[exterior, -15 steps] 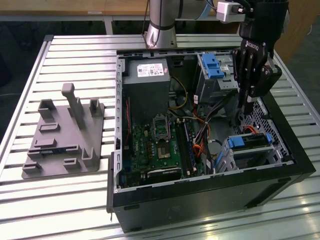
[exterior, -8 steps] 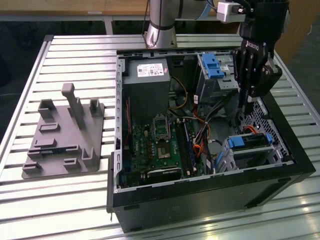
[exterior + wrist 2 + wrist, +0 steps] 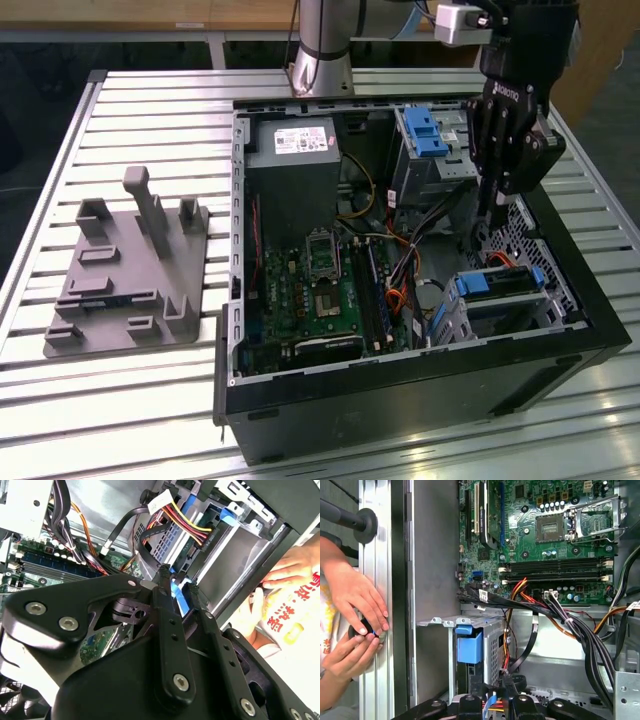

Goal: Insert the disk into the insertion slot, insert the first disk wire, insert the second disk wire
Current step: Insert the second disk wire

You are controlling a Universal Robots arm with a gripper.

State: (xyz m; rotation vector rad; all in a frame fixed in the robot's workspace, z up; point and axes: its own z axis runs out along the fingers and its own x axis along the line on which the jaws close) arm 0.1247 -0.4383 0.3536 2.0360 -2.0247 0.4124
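The disk (image 3: 492,284), silver in a blue frame, lies inside the insertion slot (image 3: 505,318), the grey perforated cage in the case's corner nearest the exterior view's lower right. Its blue frame (image 3: 469,648) and the cage (image 3: 492,632) show in the first wrist view. A yellow, red and black wire bundle (image 3: 186,522) runs to the disk's end. My gripper (image 3: 490,228) hangs just above and behind the cage. Its fingers (image 3: 165,587) are part open around a blue wire, close to the disk. The gripper (image 3: 491,686) and a blue ribbon between its fingers are in the first wrist view.
The open black computer case (image 3: 400,400) holds a green motherboard (image 3: 310,290), a power supply (image 3: 290,170) and a taller cage with a blue latch (image 3: 425,130). Loose cables (image 3: 570,625) cross the middle. A grey fixture plate (image 3: 130,270) lies on the table. A person's hands (image 3: 355,600) rest outside the case wall.
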